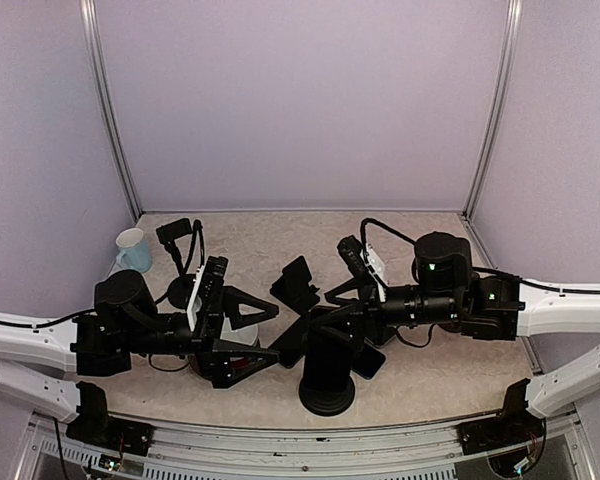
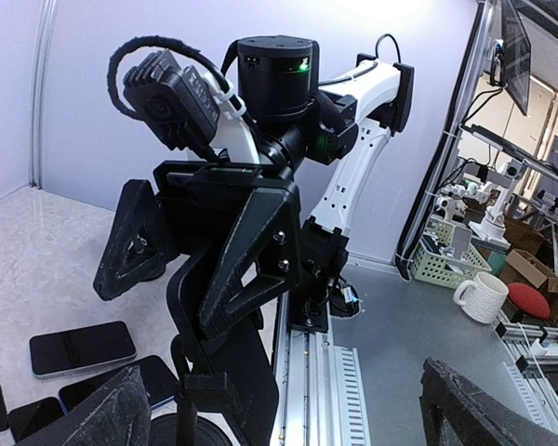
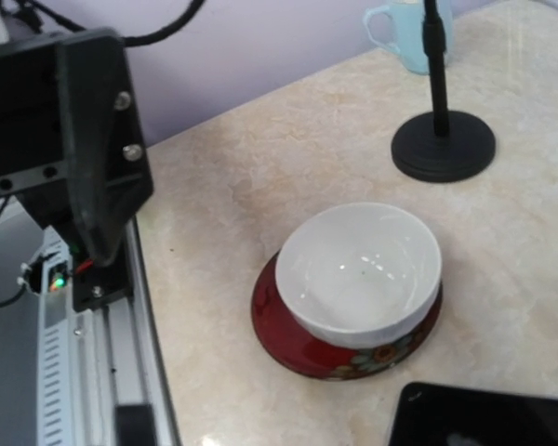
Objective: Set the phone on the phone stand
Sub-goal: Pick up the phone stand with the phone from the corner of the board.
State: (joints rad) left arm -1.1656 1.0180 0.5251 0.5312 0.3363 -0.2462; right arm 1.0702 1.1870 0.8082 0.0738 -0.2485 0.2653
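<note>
right gripper (image 1: pixel 298 312) stands parted just right of the bowl (image 3: pixel 363 269), near the phones (image 2: pixel 82 348), ready for your pick; left gripper (image 1: pixel 252 333) hangs spread, idle.

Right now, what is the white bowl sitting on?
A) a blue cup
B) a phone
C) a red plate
C: the white bowl sits on the red plate, whose rim peeks out beneath it.

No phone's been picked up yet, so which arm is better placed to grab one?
Probably right: the right gripper, open, hangs by a phone at its wrist view's bottom edge. The left gripper, also open, faces the right arm.
</note>
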